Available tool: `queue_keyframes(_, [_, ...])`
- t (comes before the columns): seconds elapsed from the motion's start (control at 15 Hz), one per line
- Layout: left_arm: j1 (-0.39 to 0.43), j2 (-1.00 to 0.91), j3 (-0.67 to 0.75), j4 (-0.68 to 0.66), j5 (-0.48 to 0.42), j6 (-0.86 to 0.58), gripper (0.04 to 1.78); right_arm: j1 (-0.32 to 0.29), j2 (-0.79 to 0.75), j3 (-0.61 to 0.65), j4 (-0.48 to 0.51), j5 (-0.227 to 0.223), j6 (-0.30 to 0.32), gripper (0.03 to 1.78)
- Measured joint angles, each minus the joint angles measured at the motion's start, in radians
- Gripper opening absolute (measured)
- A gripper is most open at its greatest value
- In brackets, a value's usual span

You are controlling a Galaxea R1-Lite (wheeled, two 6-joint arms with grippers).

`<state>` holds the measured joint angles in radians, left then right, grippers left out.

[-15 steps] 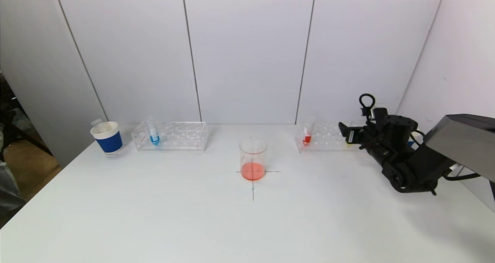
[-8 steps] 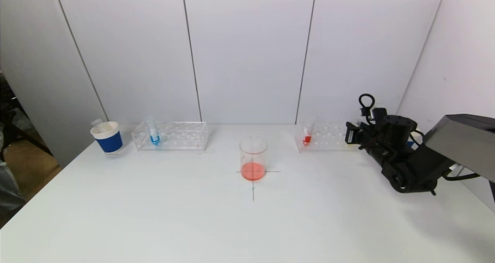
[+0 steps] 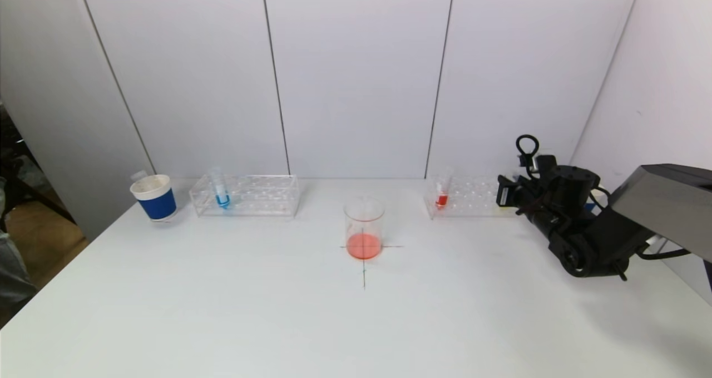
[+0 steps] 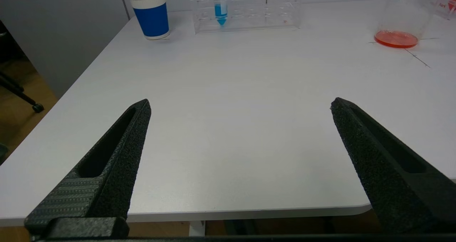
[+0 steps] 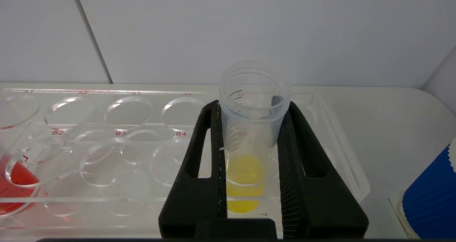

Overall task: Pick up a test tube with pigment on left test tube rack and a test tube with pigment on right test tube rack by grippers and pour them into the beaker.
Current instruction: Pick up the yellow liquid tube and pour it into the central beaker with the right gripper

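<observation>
The left rack (image 3: 261, 195) holds a tube of blue pigment (image 3: 221, 192). The right rack (image 3: 473, 197) holds a tube of red pigment (image 3: 442, 194) at its left end. The beaker (image 3: 364, 225) stands mid-table with orange-red liquid in it. My right gripper (image 3: 503, 192) is at the right rack's right end. In the right wrist view it (image 5: 253, 105) is shut on an upright tube of yellow pigment (image 5: 249, 128) that sits in the rack (image 5: 121, 92). My left gripper (image 4: 240, 105) is open and empty, over the table's front edge.
A blue paper cup (image 3: 154, 197) stands left of the left rack. Another blue cup (image 5: 431, 195) stands just beyond the right rack's end. The red tube (image 5: 14, 174) stands several holes away from the yellow one. A black cross marks the beaker's spot.
My right gripper's fingers drew in at the rack's right end. Racks, beaker and left gripper have not moved.
</observation>
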<state>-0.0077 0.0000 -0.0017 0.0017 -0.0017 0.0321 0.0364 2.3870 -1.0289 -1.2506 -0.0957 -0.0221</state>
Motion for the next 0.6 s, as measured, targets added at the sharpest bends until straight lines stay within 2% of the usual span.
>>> queue_keyframes(0.4, [0.000, 0.000, 0.000, 0.000, 0.000, 0.000, 1.76, 0.000, -0.029, 0.010, 0.003, 0.000, -0.026, 0.48])
queue_keyframes(0.6, [0.000, 0.000, 0.000, 0.000, 0.000, 0.000, 1.76, 0.001, -0.068, 0.013, 0.043, 0.000, -0.042, 0.48])
